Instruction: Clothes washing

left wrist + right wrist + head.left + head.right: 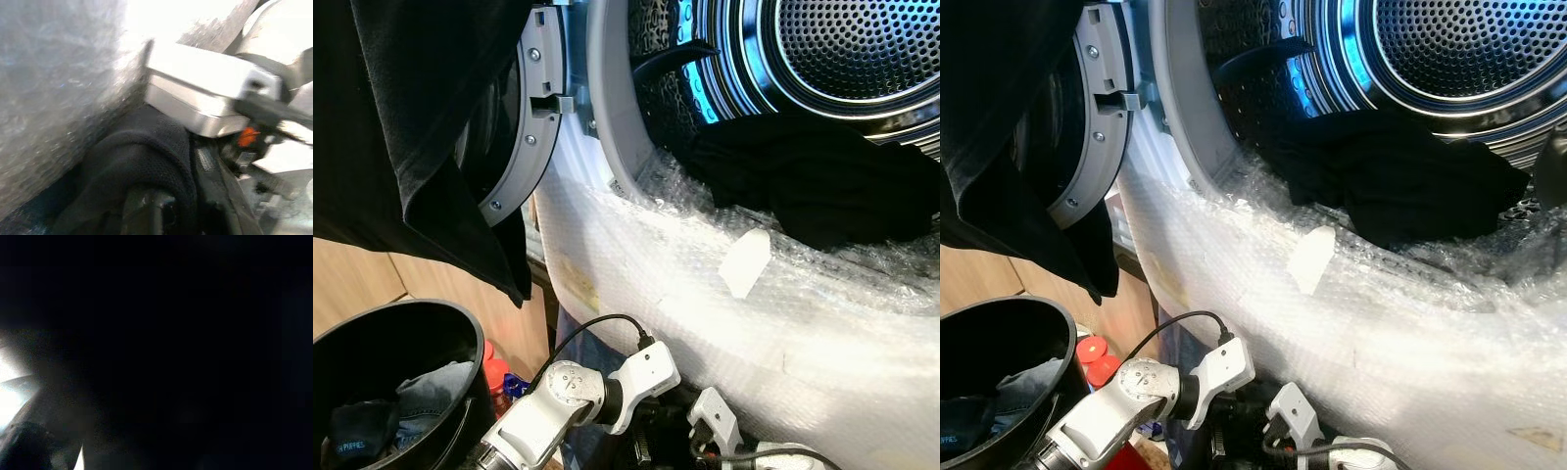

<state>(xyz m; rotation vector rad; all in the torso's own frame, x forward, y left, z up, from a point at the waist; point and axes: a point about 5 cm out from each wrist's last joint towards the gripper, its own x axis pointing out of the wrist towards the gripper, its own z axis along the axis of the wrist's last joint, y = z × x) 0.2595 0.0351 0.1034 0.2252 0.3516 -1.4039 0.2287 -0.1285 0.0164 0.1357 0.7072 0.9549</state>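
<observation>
The washing machine's drum (862, 49) stands open, and a black garment (813, 181) lies in its mouth, partly over the rim. Another black garment (411, 127) hangs at the upper left, in front of the open door (524, 127). My left arm (568, 392) reaches in low, below the machine's front. In the left wrist view my left gripper (181, 205) is shut on a black knitted cloth (146, 161), close against the bubble wrap (58, 98). My right arm's wrist (715, 421) sits just beside it. The right wrist view is almost black.
Bubble wrap (705, 323) covers the machine's front rim, with a white tape patch (744, 262) on it. A black bucket (450, 313) at the lower left holds jeans (426, 387) and dark clothes. Red-capped bottles (496, 372) stand between bucket and machine, on a wooden floor (352, 274).
</observation>
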